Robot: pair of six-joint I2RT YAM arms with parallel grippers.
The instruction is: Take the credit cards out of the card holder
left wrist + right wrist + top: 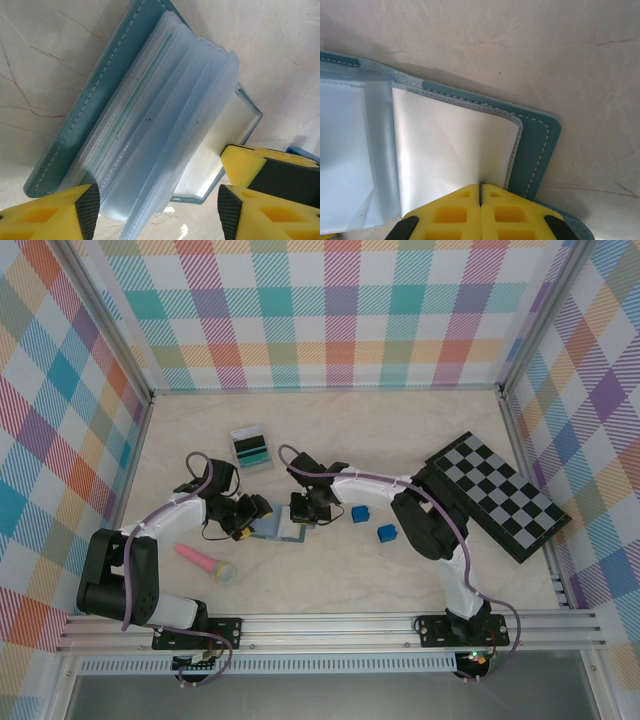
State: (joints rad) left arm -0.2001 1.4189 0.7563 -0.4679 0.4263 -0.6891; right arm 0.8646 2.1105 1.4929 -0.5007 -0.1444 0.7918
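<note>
Card holder lies open on the worktop between the two arms, its fan of clear sleeves running lengthwise toward the left tool, whose fingers stand spread astride the fan's near end; the right tool, pressed together, bears on the clear pocket of the right-hand panel, seemingly pinning it. Left arm looks the nearer to the sleeves, so any credit cards inside would likely be drawn out along that long axis toward it; whether any remain cannot be told; a clear box with black and teal bands lies well apart behind.
</note>
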